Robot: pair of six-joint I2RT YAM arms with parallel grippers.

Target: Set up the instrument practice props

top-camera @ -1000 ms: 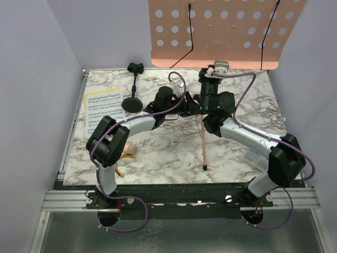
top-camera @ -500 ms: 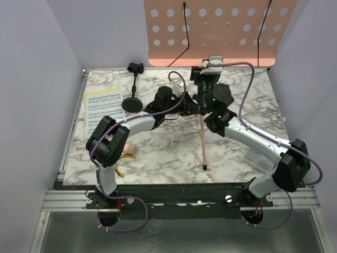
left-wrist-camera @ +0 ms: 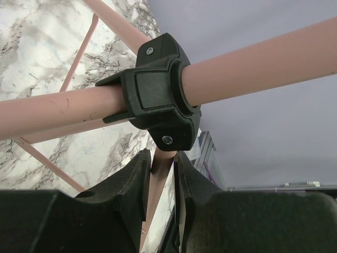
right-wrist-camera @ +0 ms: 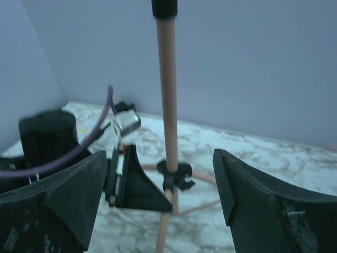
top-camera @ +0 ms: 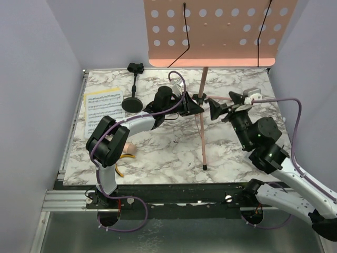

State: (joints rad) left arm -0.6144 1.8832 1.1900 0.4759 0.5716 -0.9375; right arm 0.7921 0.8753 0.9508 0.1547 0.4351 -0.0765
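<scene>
Top external view: your left hand (top-camera: 196, 107) clamps a strut (left-wrist-camera: 158, 176) at the upright pink pole (top-camera: 202, 84); your right hand (top-camera: 224, 104), spread wide, sits just right of it.

White, grey-veined marble worktop (top-camera: 168, 153), edged by a thin metal rim. At 8 o'clock on it, yellow-handled pliers (top-camera: 119, 169), only the handle ends showing, the rest hidden. Along 6 o'clock, a ribbed aluminium rail (top-camera: 179, 199), with a dull grey metal sheet (top-camera: 174, 234) below. Pale lavender walls (top-camera: 31, 79) at 9, 12 and 3 o'clock.
</scene>
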